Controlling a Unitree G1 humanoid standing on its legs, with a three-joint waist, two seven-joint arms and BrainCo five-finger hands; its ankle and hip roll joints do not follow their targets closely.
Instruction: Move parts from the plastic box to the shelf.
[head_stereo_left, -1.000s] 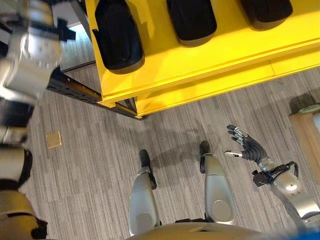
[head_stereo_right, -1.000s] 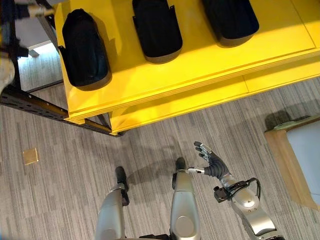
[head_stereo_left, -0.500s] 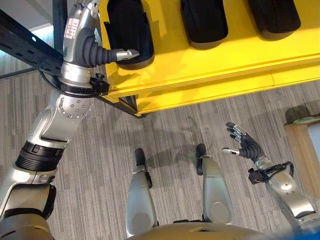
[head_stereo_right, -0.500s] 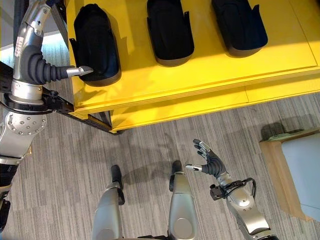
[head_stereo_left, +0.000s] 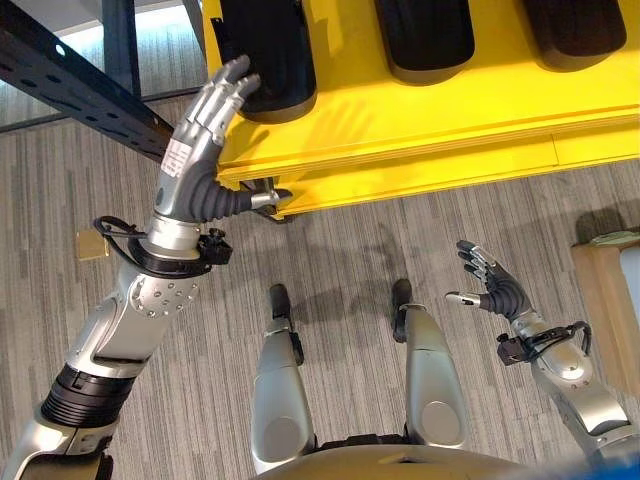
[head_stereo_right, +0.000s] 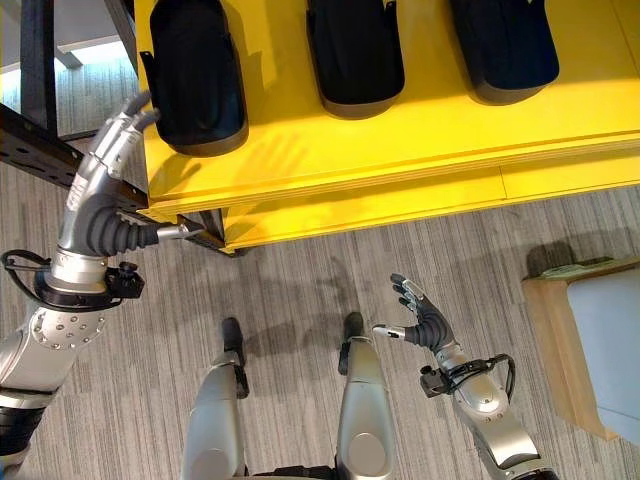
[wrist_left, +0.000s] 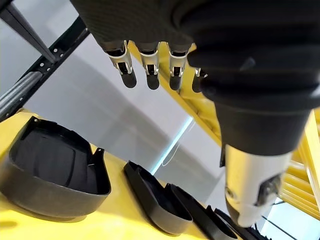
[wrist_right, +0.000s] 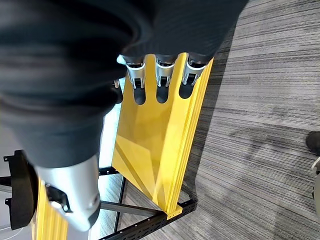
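At the upper left of the left eye view, our left hand (head_stereo_left: 205, 120) holds straight, empty fingers beside the nearest black part (head_stereo_left: 265, 50) on the yellow shelf (head_stereo_left: 400, 120). Our right hand (head_stereo_left: 490, 290) hangs spread and empty at lower right. The parts look like stiff, light, hollow shells, best gripped by the rim. The left wrist view shows their open hollows (wrist_left: 50, 160).

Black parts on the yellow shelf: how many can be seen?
At least 4, side by side on the shelf: the left part near the left hand, and the others in a row beyond it. More may lie beyond the picture's edge.
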